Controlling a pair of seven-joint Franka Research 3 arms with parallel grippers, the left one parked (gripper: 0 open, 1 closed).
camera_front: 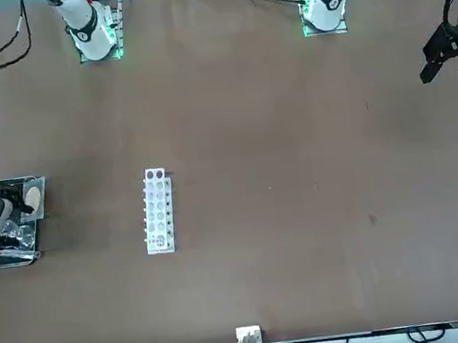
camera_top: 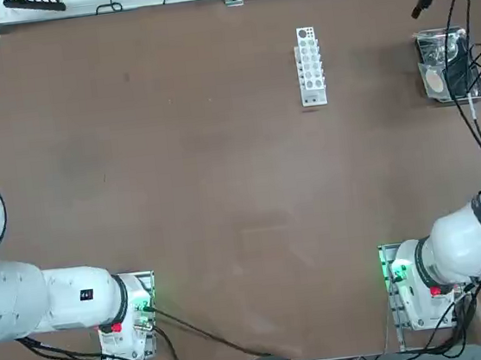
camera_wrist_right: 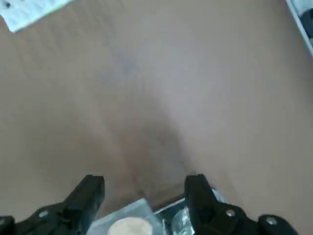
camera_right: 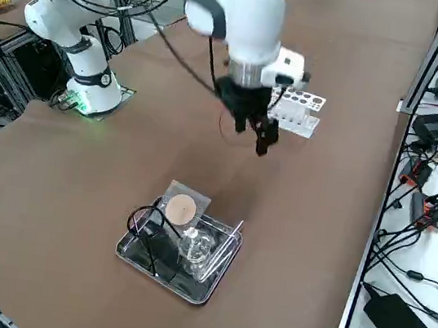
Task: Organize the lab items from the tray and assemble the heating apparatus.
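Observation:
The small shiny tray (camera_right: 196,296) lies near the table's right edge, also in the top view as tray (camera_top: 425,37) and the front view as tray (camera_front: 8,261). It holds a grey mesh square with a tan round centre (camera_right: 181,208), a thin dark wire stand (camera_right: 149,234) lying down, and a clear glass piece (camera_right: 196,248). My right gripper (camera_right: 255,135) hangs open and empty well above the table, just past the tray towards the rack. In the wrist view the gripper (camera_wrist_right: 144,188) frames the mesh square (camera_wrist_right: 128,226) and the tray's edge.
A white holed rack (camera_top: 310,66) lies on the table to the left of the tray, also seen as rack (camera_right: 297,110). Cables and black gear line the far edge and the shelf beyond the right edge. The idle left arm is parked at the near left.

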